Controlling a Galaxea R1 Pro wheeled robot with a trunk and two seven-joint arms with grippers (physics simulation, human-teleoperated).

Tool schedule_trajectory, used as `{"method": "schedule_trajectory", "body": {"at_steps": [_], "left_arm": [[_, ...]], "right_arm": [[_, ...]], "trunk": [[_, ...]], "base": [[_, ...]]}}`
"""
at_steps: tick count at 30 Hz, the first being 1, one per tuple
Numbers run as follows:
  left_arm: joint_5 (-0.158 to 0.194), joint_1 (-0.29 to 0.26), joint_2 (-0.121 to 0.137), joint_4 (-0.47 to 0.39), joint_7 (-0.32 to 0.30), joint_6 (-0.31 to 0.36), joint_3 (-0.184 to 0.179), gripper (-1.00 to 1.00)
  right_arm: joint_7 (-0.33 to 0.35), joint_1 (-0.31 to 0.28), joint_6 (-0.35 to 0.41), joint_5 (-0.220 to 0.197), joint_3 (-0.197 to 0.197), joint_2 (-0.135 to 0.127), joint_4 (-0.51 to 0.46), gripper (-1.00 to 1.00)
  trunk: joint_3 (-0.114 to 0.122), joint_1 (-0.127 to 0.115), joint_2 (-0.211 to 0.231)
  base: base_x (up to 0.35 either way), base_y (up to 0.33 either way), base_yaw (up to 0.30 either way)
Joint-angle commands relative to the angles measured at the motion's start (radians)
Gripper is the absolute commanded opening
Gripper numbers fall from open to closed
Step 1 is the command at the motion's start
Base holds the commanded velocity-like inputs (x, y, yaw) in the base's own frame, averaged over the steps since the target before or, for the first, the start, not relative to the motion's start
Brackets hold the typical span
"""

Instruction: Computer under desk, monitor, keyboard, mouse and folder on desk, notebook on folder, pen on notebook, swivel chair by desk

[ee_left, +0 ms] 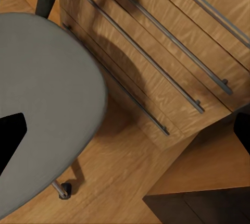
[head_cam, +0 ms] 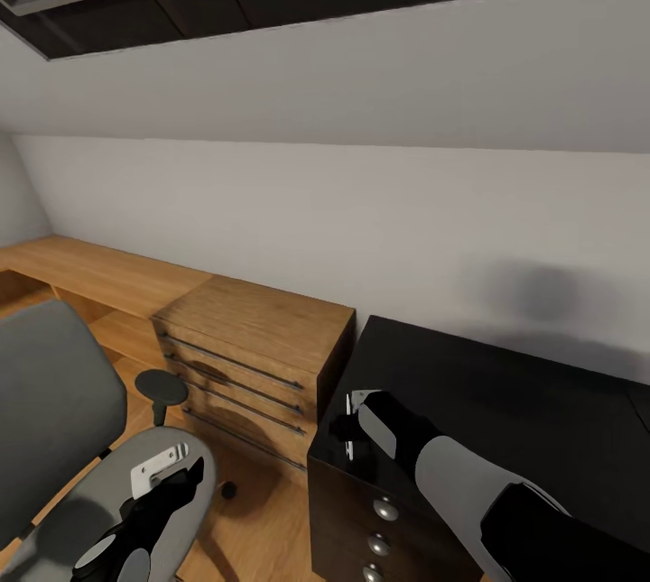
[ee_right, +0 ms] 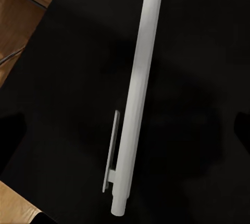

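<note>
The silvery-white pen (ee_right: 134, 99) lies on the glossy black top of the desk (head_cam: 506, 392), midway between the fingers of my right gripper (head_cam: 348, 427). That gripper is open, with its dark fingers (ee_right: 10, 135) wide apart and clear of the pen. It hovers over the desk's left end. The grey swivel chair (head_cam: 54, 401) stands at the lower left, its seat (ee_left: 47, 94) bare where it shows. My left gripper (head_cam: 181, 474) hangs open well above the seat's front edge, holding nothing.
A light wooden dresser (head_cam: 262, 329) with long bar handles (ee_left: 156, 62) stands between the chair and the desk. The desk's black drawer unit (head_cam: 384, 510) sits below my right arm. A chair castor (ee_left: 63, 190) rests on the wood floor (ee_left: 130, 172). A sloped grey wall rises behind.
</note>
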Motion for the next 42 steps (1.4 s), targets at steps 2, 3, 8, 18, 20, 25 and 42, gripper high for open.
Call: {"method": "schedule_trajectory", "body": {"at_steps": [2,3,8,18,20,25,42], "left_arm": [[0.01,0.0,0.0,-0.002,0.006,0.003,0.001,1.0],[0.01,0.0,0.0,-0.002,0.006,0.003,0.001,1.0],[0.01,0.0,0.0,-0.002,0.006,0.003,0.0,1.0],[0.01,0.0,0.0,-0.003,0.006,0.003,0.0,1.0],[0.01,0.0,0.0,-0.003,0.006,0.003,0.0,1.0],[0.01,0.0,0.0,-0.004,0.006,0.003,0.0,1.0],[0.01,0.0,0.0,-0.004,0.006,0.003,0.001,1.0]], "right_arm": [[-0.008,-0.001,0.003,-0.009,0.005,0.0,-0.001,1.0],[-0.008,0.0,0.003,-0.009,0.005,0.0,-0.001,1.0],[-0.008,-0.001,0.003,-0.008,0.005,0.0,-0.001,1.0],[-0.008,-0.001,0.003,-0.007,0.004,0.0,-0.001,1.0],[-0.008,-0.001,0.003,-0.007,0.004,0.0,-0.001,1.0],[-0.008,-0.001,0.003,-0.007,0.004,0.0,-0.002,1.0],[-0.008,-0.001,0.004,-0.007,0.004,0.0,-0.003,1.0]], "trunk": [[-0.001,0.0,-0.001],[-0.001,0.0,-0.001],[-0.013,0.015,-0.029],[-0.026,0.031,-0.057],[-0.026,0.031,-0.057],[-0.026,0.031,-0.057],[-0.039,0.046,-0.085]], "base": [[0.0,0.0,0.0],[0.0,0.0,0.0],[0.0,0.0,0.0],[0.0,0.0,0.0],[0.0,0.0,0.0],[0.0,0.0,0.0],[0.0,0.0,0.0]]}}
